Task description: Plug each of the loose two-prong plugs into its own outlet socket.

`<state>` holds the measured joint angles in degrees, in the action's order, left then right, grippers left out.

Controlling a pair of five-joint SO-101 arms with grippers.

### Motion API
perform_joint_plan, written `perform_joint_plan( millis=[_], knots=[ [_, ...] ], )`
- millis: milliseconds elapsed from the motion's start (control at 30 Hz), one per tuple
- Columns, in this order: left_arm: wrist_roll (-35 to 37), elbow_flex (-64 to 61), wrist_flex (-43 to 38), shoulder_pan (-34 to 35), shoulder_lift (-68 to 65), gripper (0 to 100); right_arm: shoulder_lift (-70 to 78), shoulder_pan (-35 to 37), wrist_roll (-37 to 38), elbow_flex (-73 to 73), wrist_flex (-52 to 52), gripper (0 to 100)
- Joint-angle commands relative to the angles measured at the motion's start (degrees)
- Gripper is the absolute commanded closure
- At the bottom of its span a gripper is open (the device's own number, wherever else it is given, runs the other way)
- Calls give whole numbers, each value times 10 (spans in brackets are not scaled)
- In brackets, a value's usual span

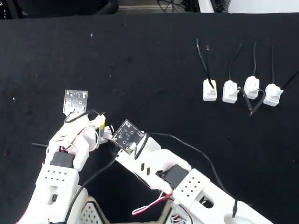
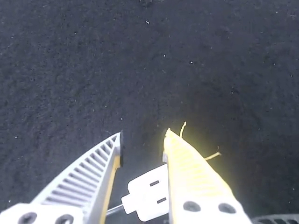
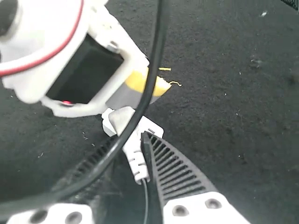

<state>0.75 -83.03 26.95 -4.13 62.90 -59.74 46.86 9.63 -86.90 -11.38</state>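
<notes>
Black cloth-covered table [image 1: 140, 60] under everything. On its near side, two white arms: left arm [image 1: 65, 154] stretched forward and bent slightly inward, right arm [image 1: 187, 182] slanting in from the near right corner, both wrists low and meeting at one spot on the near left of the table. At the far right, well apart from that spot, a row of four white corded blocks [image 1: 230, 92], side by side, with thin black cords leading away from the arms; plug or socket impossible to tell from the high view. At the meeting spot, left gripper [image 2: 143, 135] pointing down at the cloth, fingers apart: grey ribbed finger [image 2: 88, 182] on one side, yellow finger [image 2: 191, 177] on the other. Between them, deep near the finger roots, a white outlet socket [image 2: 147, 196]: small, flat, rounded at the corners, with two short dark slots on its upper face and a thin cord at one end. Touches the yellow finger; sits just clear of the grey one. Right gripper [image 3: 131, 140] just beside, dark ribbed fingers close together and clamped on a narrow white corded piece [image 3: 136, 163]; no prongs visible, and impossible to tell whether the same body as the socket. Across the front of the right wrist view, a thick black cable [image 3: 154, 70].
</notes>
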Motion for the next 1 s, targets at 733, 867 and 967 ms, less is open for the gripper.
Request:
perform_joint_plan(
  millis=[733, 867, 967],
  knots=[
    [45, 33, 1, 65, 1, 841, 102, -72, -54, 149, -149, 988],
    [61, 37, 0, 87, 1, 841, 240, -72, -53, 190, -125, 988],
    [61, 37, 0, 105, 1, 841, 321, -87, -54, 254, -161, 988]
  ],
)
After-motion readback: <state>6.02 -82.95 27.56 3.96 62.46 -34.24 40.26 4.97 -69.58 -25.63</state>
